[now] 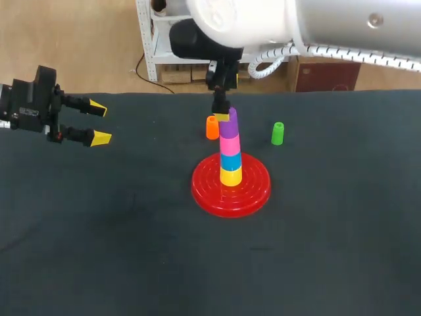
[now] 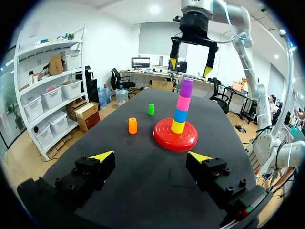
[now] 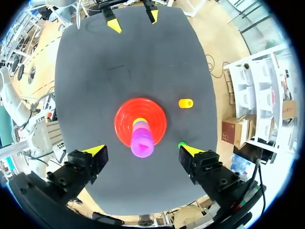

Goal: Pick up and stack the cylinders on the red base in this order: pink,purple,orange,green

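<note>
The right arm (image 1: 342, 26) is the nearest thing in the head view, a thick silver and white body that comes in from the right side and reaches over the far middle of the desk (image 1: 99, 250). The desk has a dark cover. The right gripper (image 2: 190, 67) hangs just above the stack. Its two fingers are wide apart, one on each side, and they touch nothing. The left gripper (image 1: 99, 122) is over the left part of the desk, well apart from the stack. Its fingers are also spread and nothing is between them.

The red base (image 1: 253, 191) lies flat near the middle of the desk. On its centre stands an upright stack of four cylinders: yellow (image 1: 231, 176) at the bottom, then blue (image 1: 230, 162), then the pink cylinder (image 1: 229, 145), and the purple cylinder (image 1: 228, 125) on top.

The orange cylinder (image 1: 212, 128) stands upright on the desk behind the base, a little to the left of the stack. The green cylinder (image 1: 277, 133) stands upright behind the base on the right, apart from it.
</note>
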Controlling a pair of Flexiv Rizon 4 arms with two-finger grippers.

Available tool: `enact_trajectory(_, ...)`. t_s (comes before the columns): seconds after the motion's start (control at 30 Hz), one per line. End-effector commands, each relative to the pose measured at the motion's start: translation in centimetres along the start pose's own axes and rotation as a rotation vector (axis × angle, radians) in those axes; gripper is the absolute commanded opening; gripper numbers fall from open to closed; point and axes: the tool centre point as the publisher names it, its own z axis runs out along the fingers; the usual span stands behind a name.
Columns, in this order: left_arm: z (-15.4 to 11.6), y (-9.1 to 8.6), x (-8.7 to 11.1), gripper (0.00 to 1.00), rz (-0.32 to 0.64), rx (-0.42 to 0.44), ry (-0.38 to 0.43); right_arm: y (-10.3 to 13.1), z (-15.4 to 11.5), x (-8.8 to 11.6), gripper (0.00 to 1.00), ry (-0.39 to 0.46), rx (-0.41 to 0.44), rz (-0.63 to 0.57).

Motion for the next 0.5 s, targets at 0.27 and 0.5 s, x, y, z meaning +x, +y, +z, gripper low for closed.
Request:
enact_trajectory(0.27, 0.0, -0.1, 0.1, 1.00, 0.003, -0.004, -0.005, -4.8, -0.9, -2.9, 1.00, -0.017, -0.095, 0.075)
enact_trajectory(0.5, 0.0, -0.1, 0.1, 1.00, 0.003, -0.004, -0.005, -6.9, -0.7, -3.7, 1.00, 0.005, -0.137, 0.115)
